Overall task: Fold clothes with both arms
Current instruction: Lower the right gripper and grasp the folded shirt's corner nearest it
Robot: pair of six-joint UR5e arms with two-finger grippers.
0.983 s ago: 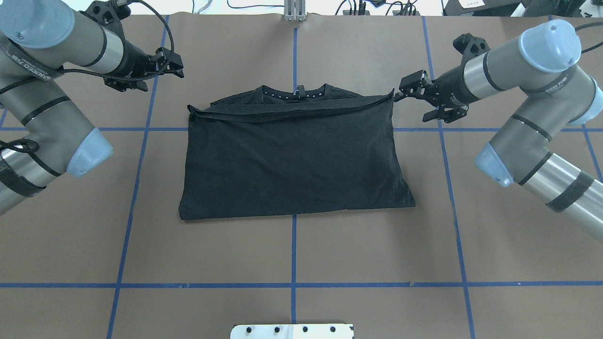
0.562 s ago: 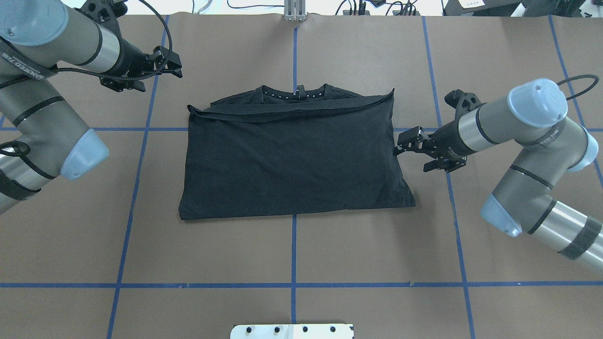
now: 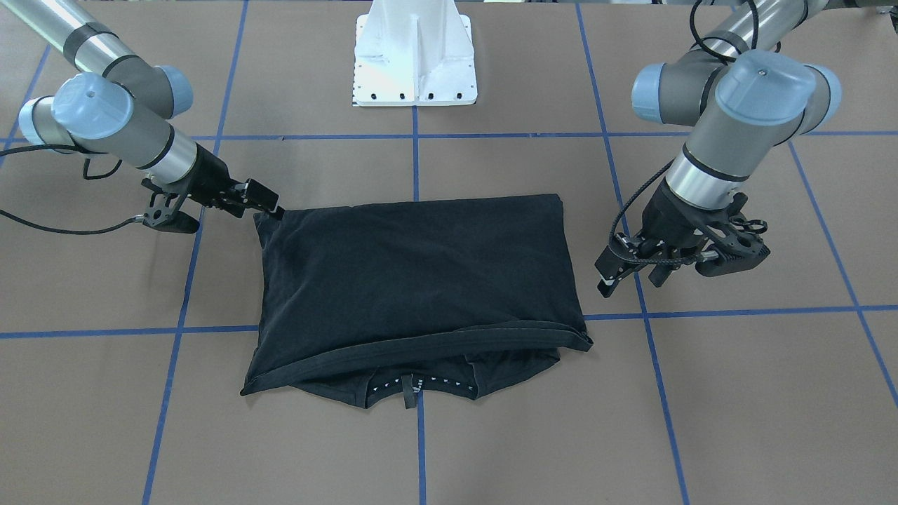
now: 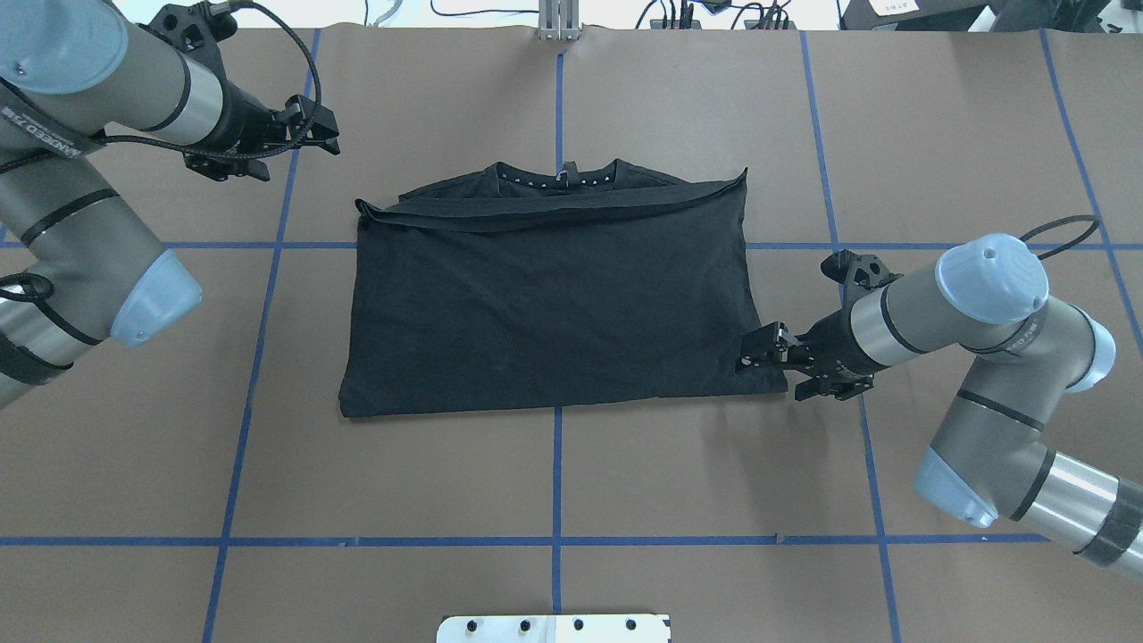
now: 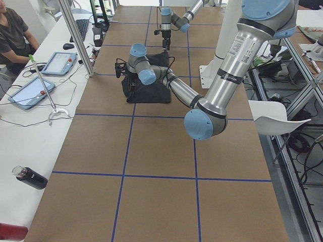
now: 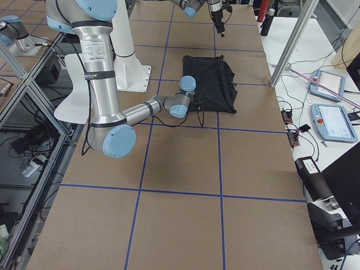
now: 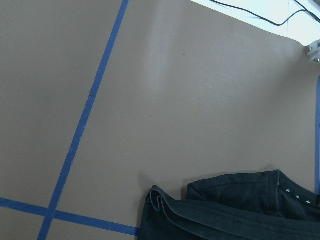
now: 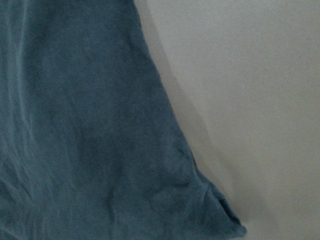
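While the black T-shirt (image 4: 554, 313) lies folded flat in the middle of the brown table (image 4: 714, 473), its collar (image 4: 561, 181) on the side away from the robot, the right gripper (image 4: 757, 355) sits low at the shirt's near right corner, just above the cloth. Its jaws are not clamped. The left gripper (image 4: 326, 132) hovers apart from the far left corner, jaws parted, holding nothing.

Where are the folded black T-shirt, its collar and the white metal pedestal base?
Folded black T-shirt (image 4: 554, 313): overhead view, middle of cloth.
Collar (image 3: 438, 384): front-facing view, its inner band.
White metal pedestal base (image 3: 384, 77): front-facing view, flat plate.
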